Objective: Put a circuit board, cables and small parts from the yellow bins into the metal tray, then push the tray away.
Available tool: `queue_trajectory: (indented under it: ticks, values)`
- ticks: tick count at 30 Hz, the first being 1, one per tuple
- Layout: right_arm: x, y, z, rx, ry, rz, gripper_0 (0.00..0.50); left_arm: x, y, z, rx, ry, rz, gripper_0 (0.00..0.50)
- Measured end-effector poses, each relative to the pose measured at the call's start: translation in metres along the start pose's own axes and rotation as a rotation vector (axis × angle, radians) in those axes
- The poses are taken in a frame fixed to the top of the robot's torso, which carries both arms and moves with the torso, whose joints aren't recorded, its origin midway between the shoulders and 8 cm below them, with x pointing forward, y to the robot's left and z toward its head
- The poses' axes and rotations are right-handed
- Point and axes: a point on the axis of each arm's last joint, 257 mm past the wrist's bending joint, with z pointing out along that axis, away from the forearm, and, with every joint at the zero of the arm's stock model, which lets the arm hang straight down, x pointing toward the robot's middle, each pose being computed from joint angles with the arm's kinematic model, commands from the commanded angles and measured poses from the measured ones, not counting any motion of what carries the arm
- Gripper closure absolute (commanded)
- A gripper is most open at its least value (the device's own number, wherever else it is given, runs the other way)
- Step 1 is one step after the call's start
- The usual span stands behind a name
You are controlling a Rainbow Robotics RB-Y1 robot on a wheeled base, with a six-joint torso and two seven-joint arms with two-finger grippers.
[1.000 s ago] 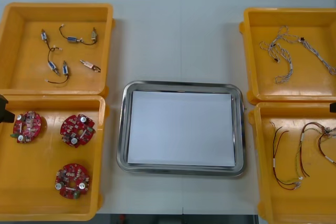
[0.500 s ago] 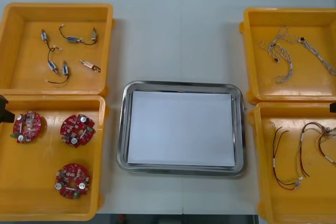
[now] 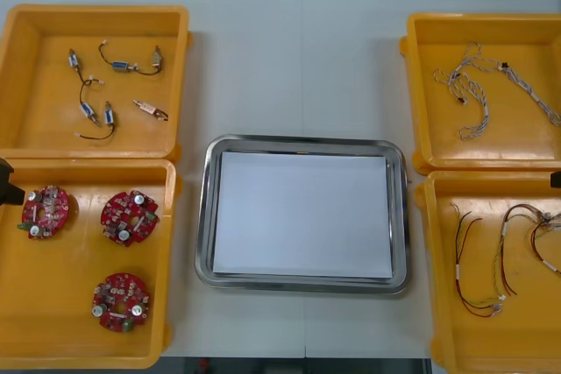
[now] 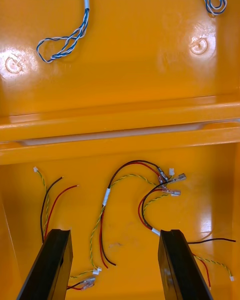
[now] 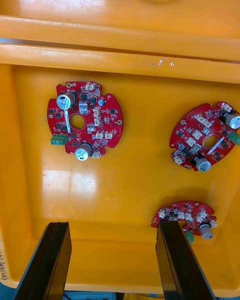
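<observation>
Upper-left bin [image 3: 96, 11] holds small metal parts [image 3: 88, 111], lower-left bin [image 3: 70, 304] three boards [image 3: 129, 216] under the left gripper [image 5: 114, 225], fingers apart, centre tray [image 3: 209, 216] white inside, upper-right bin [image 3: 513, 139] blue-white cables [image 4: 86, 2], lower-right bin [image 3: 526, 339], cut off, red-yellow cables [image 4: 106, 196] under the right gripper [image 4: 115, 232], fingers apart.

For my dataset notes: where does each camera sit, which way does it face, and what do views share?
Front view: above the arms, steeply down at table, tray, four bins; a dark bit of each arm at the sides.
Left wrist view: on the left wrist, into the near left bin with three boards; open left gripper.
Right wrist view: on the right wrist, into both right bins with cables; open right gripper.
Shared: front and left wrist, the boards; front and right wrist, the cables.
</observation>
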Motion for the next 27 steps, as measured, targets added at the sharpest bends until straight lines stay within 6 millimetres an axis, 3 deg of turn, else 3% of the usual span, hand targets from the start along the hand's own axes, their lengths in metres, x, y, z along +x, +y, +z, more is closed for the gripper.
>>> queue_trajectory:
  ticks: [27]
  values:
    - [0.0,0.0,0.0,0.0,0.0,0.0,0.0,0.0,0.0,0.0,0.0,0.0,0.0,0.0]
